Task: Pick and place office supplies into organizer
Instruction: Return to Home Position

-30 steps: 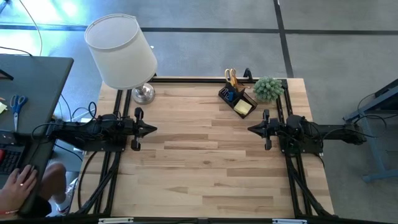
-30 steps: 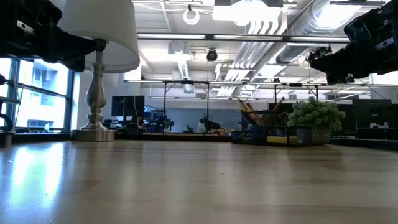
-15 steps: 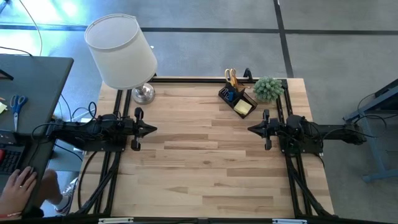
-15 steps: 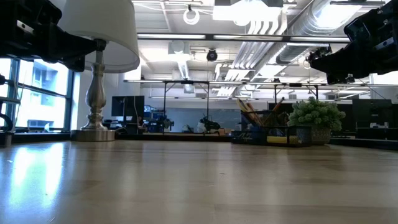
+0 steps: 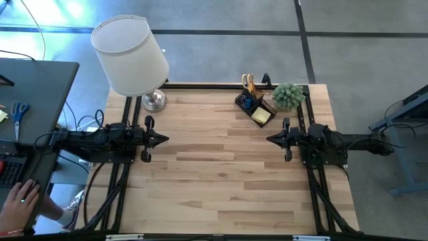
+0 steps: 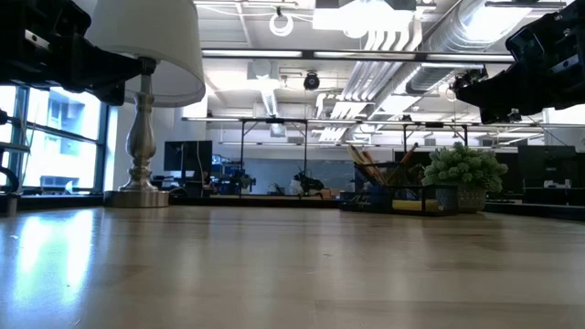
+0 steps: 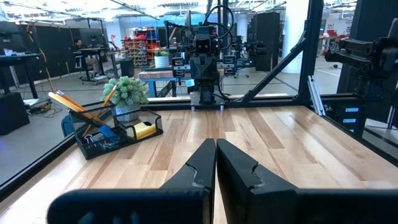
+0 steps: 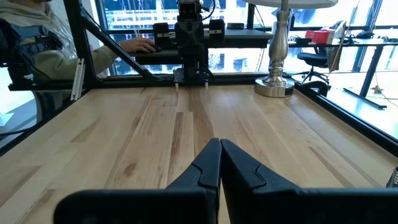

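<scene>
I see the organizer (image 5: 255, 106) at the far edge of the table (image 5: 221, 187), just beside the plant (image 5: 289, 95). Yellow-handled scissors (image 5: 249, 84) and pencils (image 7: 74, 106) stand in its upright part, and the yellow pad (image 5: 261, 116) lies in its low tray. The left gripper (image 5: 164, 139) hangs well apart from the plant, across the table, its fingers pressed together on nothing. The right gripper (image 5: 269, 139) hangs near the plant, likewise pressed together and empty. I judge these supplies light: pencils stiff and apt to roll, the pad a soft stack best pinched across its edges, scissors best taken by the handles. The organizer could slide or tip if nudged
</scene>
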